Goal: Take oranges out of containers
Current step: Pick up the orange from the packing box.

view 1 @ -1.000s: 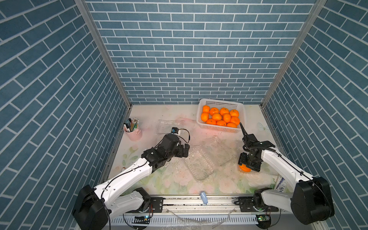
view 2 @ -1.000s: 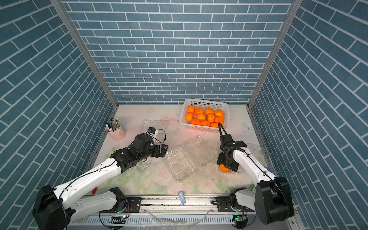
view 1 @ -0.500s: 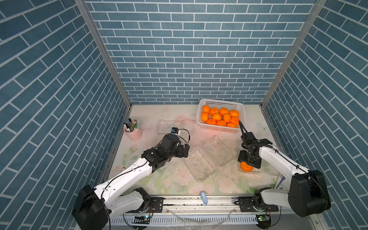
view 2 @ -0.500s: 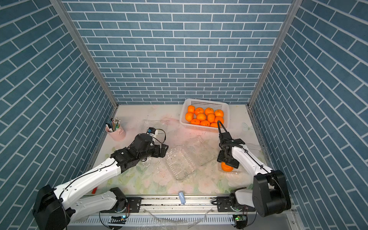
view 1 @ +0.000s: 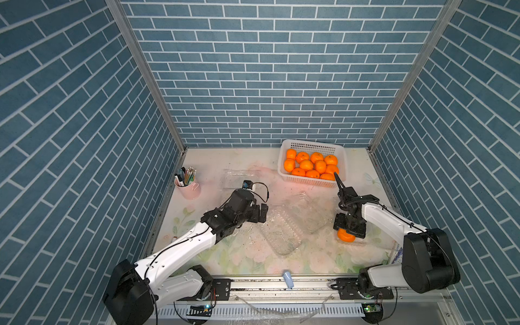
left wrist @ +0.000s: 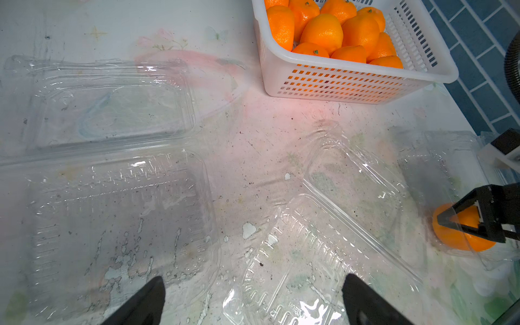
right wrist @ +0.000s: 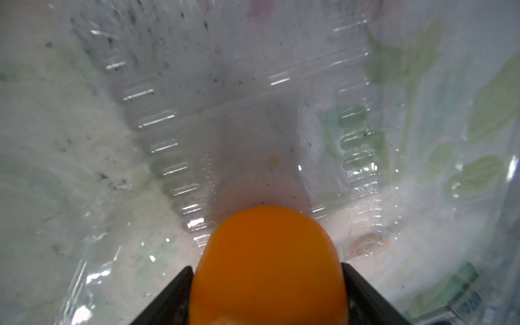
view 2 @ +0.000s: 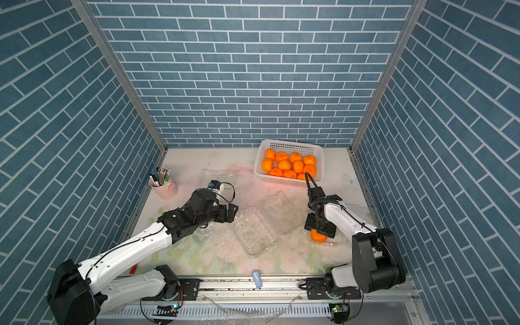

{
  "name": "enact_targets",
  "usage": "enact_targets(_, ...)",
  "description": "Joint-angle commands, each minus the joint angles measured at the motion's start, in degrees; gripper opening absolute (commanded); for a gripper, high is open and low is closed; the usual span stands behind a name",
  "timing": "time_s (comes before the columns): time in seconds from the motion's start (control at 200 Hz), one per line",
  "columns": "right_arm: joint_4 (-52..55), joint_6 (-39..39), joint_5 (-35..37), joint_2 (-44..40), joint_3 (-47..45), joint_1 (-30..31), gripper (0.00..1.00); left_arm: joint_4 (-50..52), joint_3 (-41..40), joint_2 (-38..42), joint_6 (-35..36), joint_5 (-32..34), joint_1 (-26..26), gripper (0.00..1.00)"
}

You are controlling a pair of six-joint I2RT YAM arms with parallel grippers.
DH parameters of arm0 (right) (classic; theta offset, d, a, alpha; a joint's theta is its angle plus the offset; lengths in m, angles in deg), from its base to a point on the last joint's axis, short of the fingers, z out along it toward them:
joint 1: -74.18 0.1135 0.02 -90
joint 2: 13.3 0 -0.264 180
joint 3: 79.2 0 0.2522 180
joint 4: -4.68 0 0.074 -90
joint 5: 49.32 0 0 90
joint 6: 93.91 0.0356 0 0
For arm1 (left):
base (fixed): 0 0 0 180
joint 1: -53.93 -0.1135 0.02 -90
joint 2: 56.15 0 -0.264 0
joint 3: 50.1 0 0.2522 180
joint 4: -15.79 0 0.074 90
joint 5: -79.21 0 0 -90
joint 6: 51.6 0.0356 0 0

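orange: small round bright-orange fruit [view 1: 346,236] inside the clear plastic clamshell container [left wrist: 439,157] by the right arm, showing further from under the claw than a second ago, but the lift has not begun | right gripper [right wrist: 266,268]: jaws pressed on both its sides | left gripper [left wrist: 254,280]: spread wide, empty | count: eleven oranges [view 1: 309,166] in white perforated plastic basket [view 1: 309,184], one gripped, likely the last; three clamshells, two empty

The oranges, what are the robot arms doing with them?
The arms are taking oranges out of clear containers. The right gripper is closed on one orange at a container on its side of the table. The left gripper is open and holds nothing, above two empty containers. The other oranges are piled in the white basket at the back.
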Motion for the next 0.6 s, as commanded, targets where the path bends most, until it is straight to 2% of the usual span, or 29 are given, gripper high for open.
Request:
enact_targets(0.0,1.20,-1.43,0.54,1.17,0.57,-0.11,0.75,0.02,-0.02,0.44,-0.25,0.07,-0.35,0.99)
enact_targets(0.14,3.13,-2.64,1.74,0.83,1.75,-0.10,0.65,-0.09,0.35,-0.10,-0.26,-0.16,-0.34,0.99)
enact_targets(0.34,8.95,-5.12,3.68,-6.23,5.70,0.16,0.51,-0.40,0.95,-0.30,0.07,-0.21,-0.35,0.99)
enact_targets(0.595,9.22,-11.51,-1.76,-10.51,16.82,0.17,0.42,-0.26,2.31,-1.37,0.36,-0.58,-0.29,0.99)
